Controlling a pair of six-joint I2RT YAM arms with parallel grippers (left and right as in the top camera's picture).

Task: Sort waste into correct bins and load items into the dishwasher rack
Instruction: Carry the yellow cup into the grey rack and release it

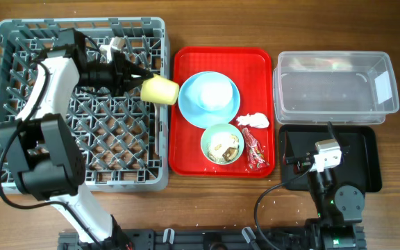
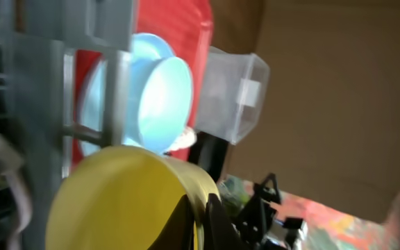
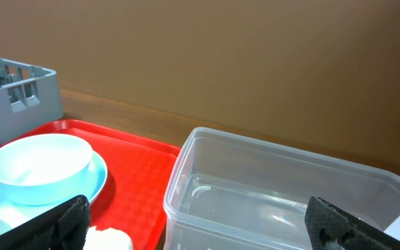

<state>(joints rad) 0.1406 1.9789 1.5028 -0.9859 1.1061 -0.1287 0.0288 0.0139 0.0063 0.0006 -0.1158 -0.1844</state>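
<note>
Overhead: left gripper [image 1: 142,78] clamped on yellow cup [image 1: 160,90], cup axis seemingly sideways; dishwasher rack [image 1: 75,173] pegs just behind and below it; right gripper [image 3: 200,223] wide, well apart.

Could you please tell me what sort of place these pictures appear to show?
Probably a staged dish-clearing station on a wooden table, not a real kitchen: a grey dishwasher rack, a red serving tray holding a food-soiled bowl, and a clear tub beside it.
</note>
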